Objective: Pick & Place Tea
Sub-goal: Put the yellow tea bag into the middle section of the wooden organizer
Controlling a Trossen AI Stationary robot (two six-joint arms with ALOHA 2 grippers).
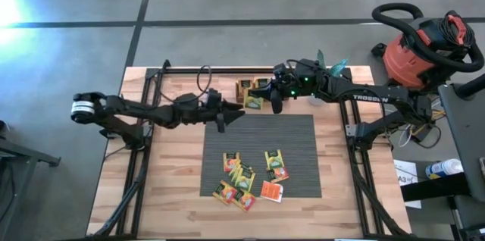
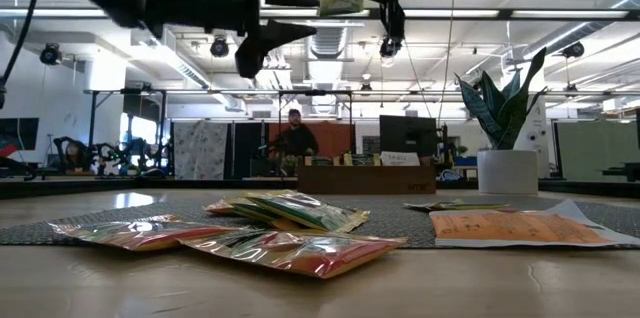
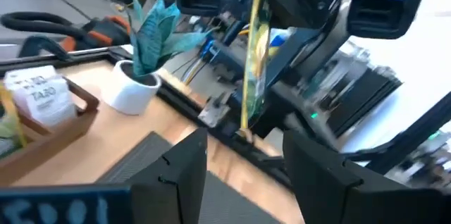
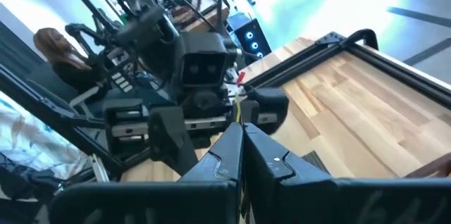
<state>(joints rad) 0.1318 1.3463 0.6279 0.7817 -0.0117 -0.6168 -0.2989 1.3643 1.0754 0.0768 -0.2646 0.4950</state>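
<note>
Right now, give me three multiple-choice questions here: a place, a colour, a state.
1. Where do the loose flat square tea sachets lie? A. on the grey ribbed mat B. on the floor C. in the plant pot
2. What colour is the round shop vacuum beside the wooden table? A. blue B. red C. white
3. The right hand is: A. wide open B. out of view C. shut on a yellow-green tea sachet
Answers: 1 A, they cluster there; 2 B, red drum; 3 C, sachet pinched aloft.
</note>
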